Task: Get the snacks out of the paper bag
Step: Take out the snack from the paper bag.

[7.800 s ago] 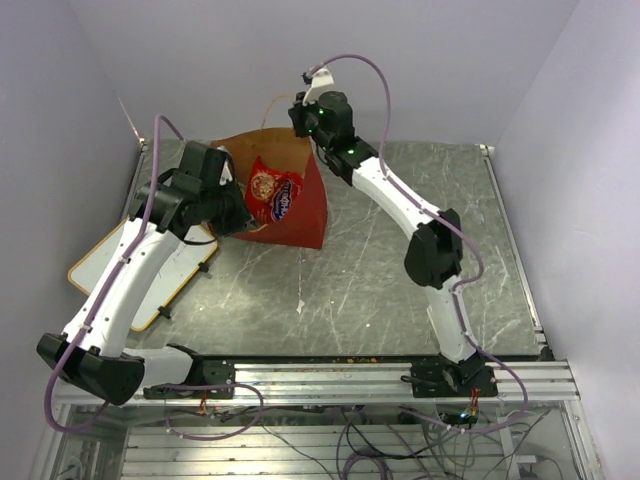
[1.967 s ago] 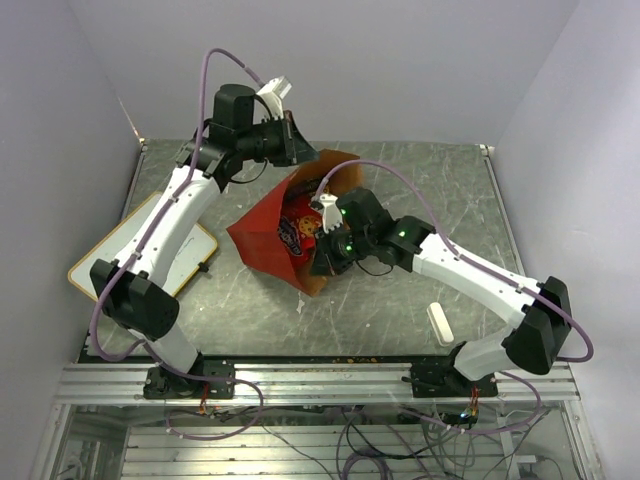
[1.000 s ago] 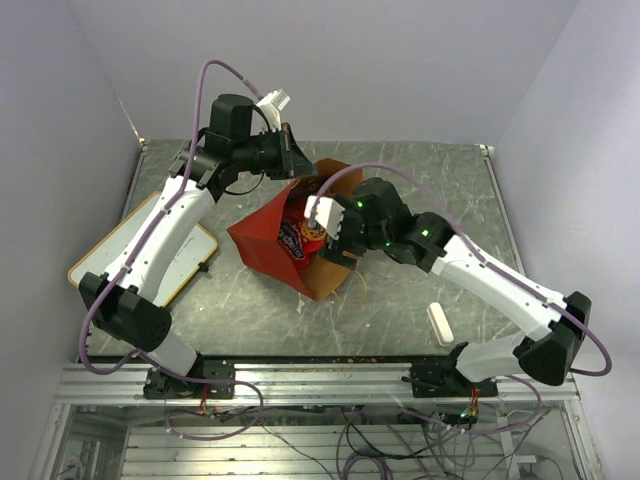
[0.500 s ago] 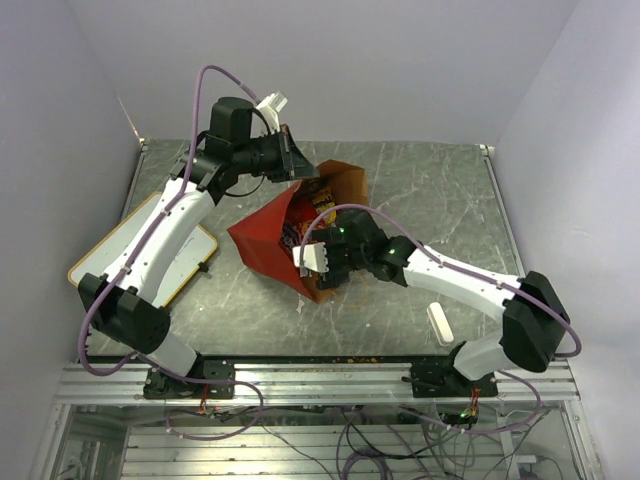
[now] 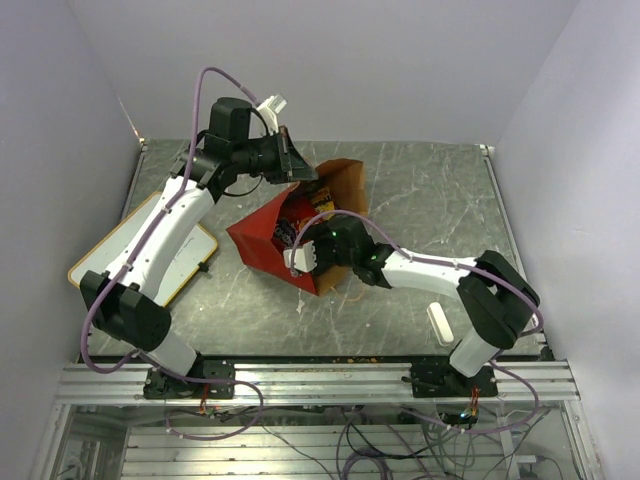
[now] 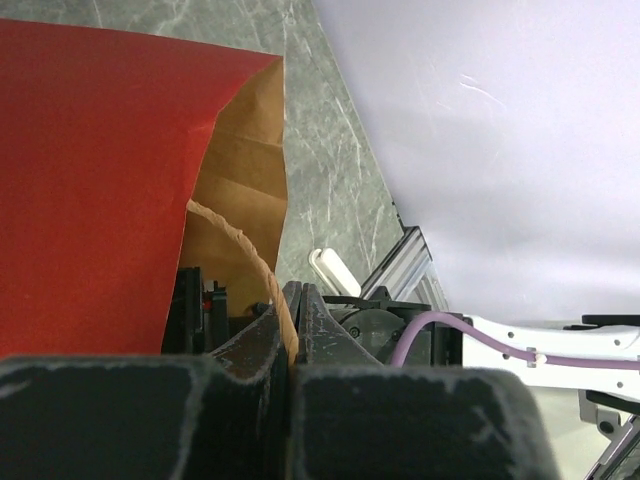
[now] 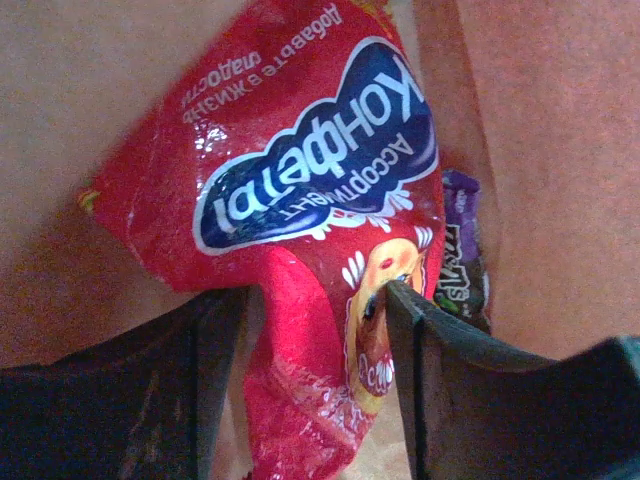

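The paper bag [image 5: 258, 240] lies tilted on the table, red outside and brown inside [image 6: 240, 200]. My left gripper [image 5: 292, 165] is shut on its thin tan handle [image 6: 262, 275] and holds the mouth up. My right gripper [image 5: 298, 257] reaches into the bag mouth. In the right wrist view, the large red packet with a blue logo [image 7: 310, 170] lies on the brown floor of the bag. My right gripper [image 7: 315, 340] stands open astride its lower end: the right finger [image 7: 425, 350] touches the packet, the left finger [image 7: 200, 370] is a sliver off. A purple candy wrapper [image 7: 460, 250] lies beside it.
A yellow-framed whiteboard [image 5: 150, 265] lies at the left of the table under the left arm. A small white oblong block [image 5: 438, 323] lies at the front right. The aluminium rail [image 5: 320, 380] runs along the near edge. Walls close in on three sides.
My right arm has swung down and pushed deeper into the bag mouth, and its jaws have opened around the red packet. The left gripper has kept its hold on the handle.
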`<state>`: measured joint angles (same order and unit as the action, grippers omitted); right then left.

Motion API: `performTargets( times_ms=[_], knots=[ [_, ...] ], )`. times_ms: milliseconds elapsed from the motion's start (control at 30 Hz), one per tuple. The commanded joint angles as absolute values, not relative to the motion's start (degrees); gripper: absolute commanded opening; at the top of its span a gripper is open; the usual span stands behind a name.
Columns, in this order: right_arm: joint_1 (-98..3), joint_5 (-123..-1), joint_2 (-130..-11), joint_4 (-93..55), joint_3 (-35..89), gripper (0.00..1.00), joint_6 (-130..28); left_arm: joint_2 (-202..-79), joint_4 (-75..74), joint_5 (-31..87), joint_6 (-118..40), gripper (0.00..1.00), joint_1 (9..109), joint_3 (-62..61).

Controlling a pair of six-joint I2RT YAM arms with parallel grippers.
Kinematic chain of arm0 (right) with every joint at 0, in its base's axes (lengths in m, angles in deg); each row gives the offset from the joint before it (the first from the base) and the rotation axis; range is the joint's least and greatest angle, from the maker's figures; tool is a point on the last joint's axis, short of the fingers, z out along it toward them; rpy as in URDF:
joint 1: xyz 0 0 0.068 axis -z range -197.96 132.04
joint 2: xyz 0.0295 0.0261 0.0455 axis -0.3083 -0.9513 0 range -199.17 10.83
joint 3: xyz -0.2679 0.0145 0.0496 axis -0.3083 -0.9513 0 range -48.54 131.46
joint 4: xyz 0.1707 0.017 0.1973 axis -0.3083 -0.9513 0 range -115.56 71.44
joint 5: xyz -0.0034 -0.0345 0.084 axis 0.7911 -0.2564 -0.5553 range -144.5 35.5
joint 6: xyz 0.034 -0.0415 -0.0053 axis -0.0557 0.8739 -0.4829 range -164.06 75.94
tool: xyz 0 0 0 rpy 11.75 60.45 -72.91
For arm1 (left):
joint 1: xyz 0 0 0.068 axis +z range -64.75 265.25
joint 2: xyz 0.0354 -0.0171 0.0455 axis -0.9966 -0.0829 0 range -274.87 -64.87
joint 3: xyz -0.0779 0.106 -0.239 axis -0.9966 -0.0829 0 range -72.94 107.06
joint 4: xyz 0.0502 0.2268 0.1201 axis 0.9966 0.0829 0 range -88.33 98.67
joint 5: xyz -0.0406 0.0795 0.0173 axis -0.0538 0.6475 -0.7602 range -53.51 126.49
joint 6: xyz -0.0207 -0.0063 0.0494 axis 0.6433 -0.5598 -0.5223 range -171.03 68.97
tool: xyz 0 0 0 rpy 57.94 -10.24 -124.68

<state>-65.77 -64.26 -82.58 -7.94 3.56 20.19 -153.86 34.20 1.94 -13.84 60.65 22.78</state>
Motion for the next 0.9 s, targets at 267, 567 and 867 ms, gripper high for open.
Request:
performTargets(
  times_ms=[267,567,867],
  knots=[
    [-65.0,-59.3,-83.8,-3.3,6.8,0.21,24.6,-153.9,35.3,-0.1,-17.5,0.07,64.6,24.7],
    [-64.7,-63.3,-81.2,-5.6,11.4,0.00,19.1,-153.4,31.5,-3.3,-18.8,0.07,65.4,24.3],
    [-64.7,-64.7,-81.4,-3.1,15.9,0.00,12.2,-154.0,41.5,0.5,-31.6,0.07,65.6,32.2]
  ],
)
